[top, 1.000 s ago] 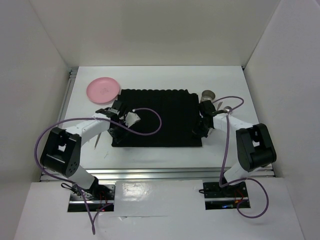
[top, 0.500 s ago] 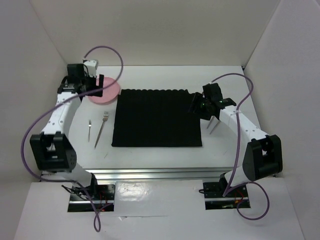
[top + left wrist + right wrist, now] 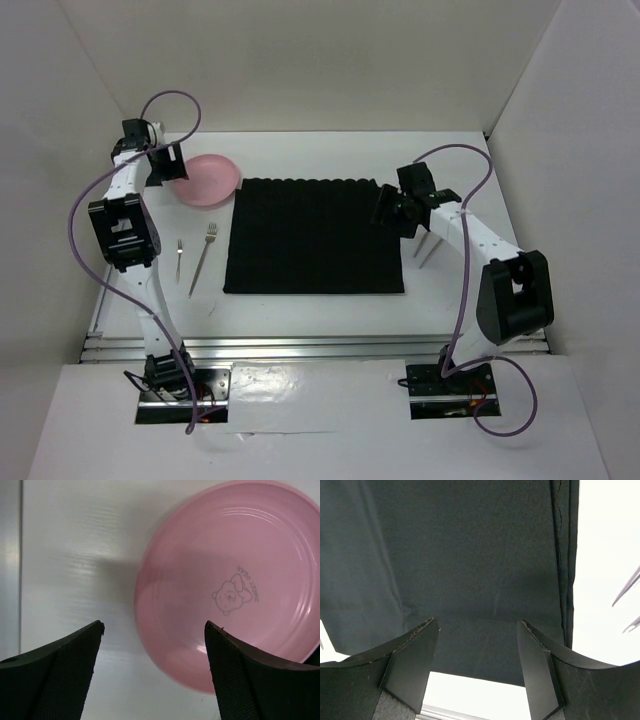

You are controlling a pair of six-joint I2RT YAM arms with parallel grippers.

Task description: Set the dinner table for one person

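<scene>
Left claw (image 3: 153, 626), spread apart, hovers over pink plate (image 3: 240, 550) printed "SWEET BEAR"; right claw (image 3: 477, 623) apart too.

Bright even light, soft shadows, faint glare on dinner table (image 3: 65, 560)

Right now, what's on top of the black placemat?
Nothing lies on the placemat. The right gripper hovers over its far right corner, covering it from above; the right wrist view shows bare mat there.

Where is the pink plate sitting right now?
In the top view, the pink plate lies on the far-left part of the dinner table, just off the far-left corner of the black placemat, with the open left gripper over its left rim.
</scene>
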